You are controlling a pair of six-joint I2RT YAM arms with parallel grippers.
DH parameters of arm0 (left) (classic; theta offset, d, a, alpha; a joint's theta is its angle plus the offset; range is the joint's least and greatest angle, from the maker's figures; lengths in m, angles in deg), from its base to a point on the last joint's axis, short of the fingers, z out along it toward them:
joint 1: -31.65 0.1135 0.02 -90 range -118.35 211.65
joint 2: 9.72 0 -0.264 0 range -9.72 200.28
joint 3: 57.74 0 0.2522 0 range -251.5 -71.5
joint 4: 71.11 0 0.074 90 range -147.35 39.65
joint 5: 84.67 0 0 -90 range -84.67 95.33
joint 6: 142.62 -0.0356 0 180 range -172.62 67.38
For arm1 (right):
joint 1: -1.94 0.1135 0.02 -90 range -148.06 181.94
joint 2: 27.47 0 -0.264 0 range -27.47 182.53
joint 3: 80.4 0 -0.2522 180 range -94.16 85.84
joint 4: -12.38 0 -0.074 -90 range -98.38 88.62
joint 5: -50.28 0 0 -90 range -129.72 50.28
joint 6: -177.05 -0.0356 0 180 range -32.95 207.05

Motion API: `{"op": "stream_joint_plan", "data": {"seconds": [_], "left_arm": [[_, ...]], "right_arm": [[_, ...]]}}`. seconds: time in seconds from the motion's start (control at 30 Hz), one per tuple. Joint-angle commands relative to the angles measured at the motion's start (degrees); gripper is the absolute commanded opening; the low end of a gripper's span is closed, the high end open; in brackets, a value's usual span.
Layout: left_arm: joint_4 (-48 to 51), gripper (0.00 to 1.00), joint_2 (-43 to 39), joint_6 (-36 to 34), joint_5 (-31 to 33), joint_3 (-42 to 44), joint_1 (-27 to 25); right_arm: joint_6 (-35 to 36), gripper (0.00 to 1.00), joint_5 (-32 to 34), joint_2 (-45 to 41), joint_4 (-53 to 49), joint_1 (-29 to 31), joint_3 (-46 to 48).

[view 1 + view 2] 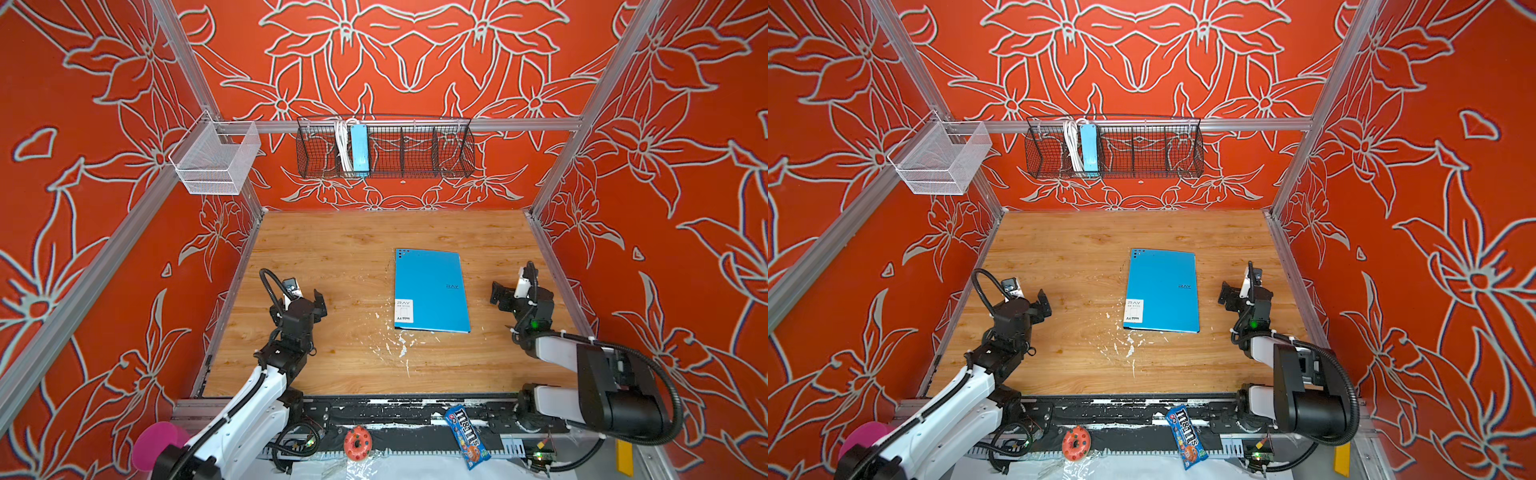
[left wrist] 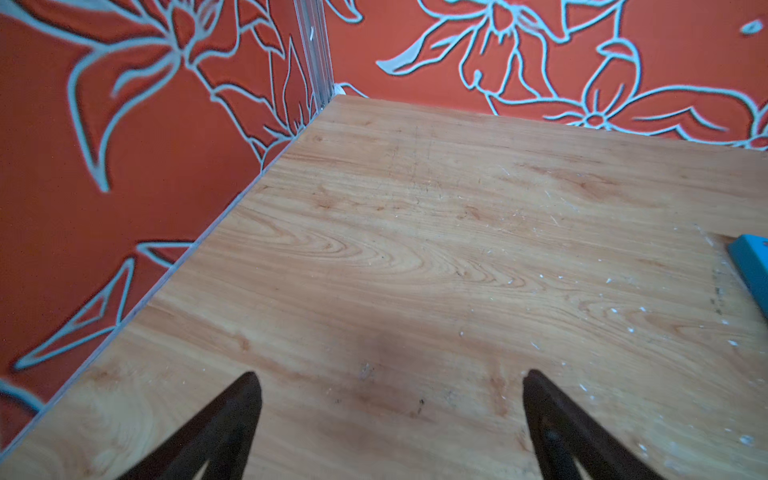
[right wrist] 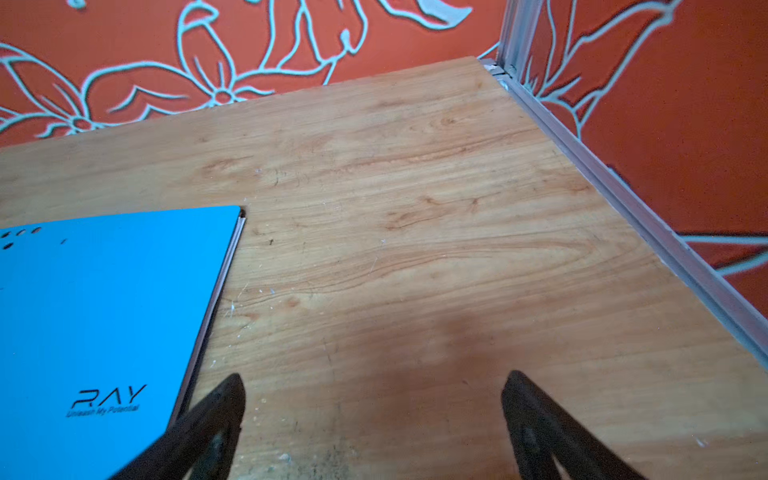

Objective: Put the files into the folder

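Blue folder [image 1: 432,291] lying flat, right pincer [image 3: 374,376] near, left pincer [image 2: 390,376] farther, both agape

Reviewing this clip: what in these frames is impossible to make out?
- Files: none in sight; the closed folder hides any inside, every view.
- White label: print too small, both top views.
- Pink object: partly behind the left arm, both top views.

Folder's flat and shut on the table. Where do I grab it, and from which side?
Take the folder by its right long edge, coming in low from the side of the right gripper. It lies flat on the table, so a top-down pinch likely finds nothing; that edge faces those open jaws and shows the cover as a thin separate layer.
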State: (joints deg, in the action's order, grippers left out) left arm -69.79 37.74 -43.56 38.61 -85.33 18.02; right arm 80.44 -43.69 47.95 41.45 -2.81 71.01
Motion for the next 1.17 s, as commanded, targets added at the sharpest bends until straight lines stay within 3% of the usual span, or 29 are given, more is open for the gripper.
{"op": "stream_joint_plan", "data": {"seconds": [0.0, 0.07, 0.13, 0.2, 0.27, 0.3, 0.37, 0.47, 0.87, 0.97, 1.13], "left_arm": [[-18.29, 0.98, 9.72, -4.86, 2.24, 1.41, 3.45], [-20.52, 0.97, 15.84, -5.27, 2.07, -0.81, 5.36], [-18.13, 0.98, 18.09, -1.46, -3.41, -2.83, 7.70], [-27.41, 0.98, 22.91, -3.51, -7.52, -0.80, 9.41], [-17.49, 0.98, 23.93, -3.88, -11.68, -5.79, 9.58], [-18.81, 0.98, 26.25, -5.20, -14.42, -6.31, 9.85], [-33.27, 0.98, 33.07, -6.90, -15.96, -3.38, 10.83], [-18.90, 0.98, 29.89, -4.42, -18.65, -7.99, 12.83], [-20.14, 0.98, 29.83, -6.42, -20.38, -7.42, 11.96], [-18.10, 0.98, 30.52, -6.34, -24.91, -8.85, 13.90], [-18.62, 0.98, 29.79, -6.42, -25.26, -8.29, 14.06]], "right_arm": [[4.14, 0.97, 1.52, 2.40, 4.74, 1.65, -1.02], [4.24, 0.97, 1.49, 6.05, 10.41, 2.12, -0.33], [5.44, 0.97, 1.25, 4.62, 4.00, 2.76, -2.19], [5.42, 0.97, 1.59, 6.00, 7.10, 3.06, -1.85], [5.64, 0.97, 2.03, 4.91, 3.72, 3.26, -2.51], [5.72, 0.97, 2.12, 5.13, 4.43, 3.29, -2.50], [5.70, 0.98, 2.18, 5.61, 4.96, 3.34, -2.57], [5.86, 0.98, 2.33, 5.55, 4.61, 3.46, -2.63], [7.44, 0.98, 6.37, 5.53, 2.01, 6.13, -3.91], [7.52, 0.98, 6.47, 5.53, 1.99, 6.14, -3.98], [7.64, 0.98, 6.35, 5.53, 1.73, 6.25, -4.23]]}}
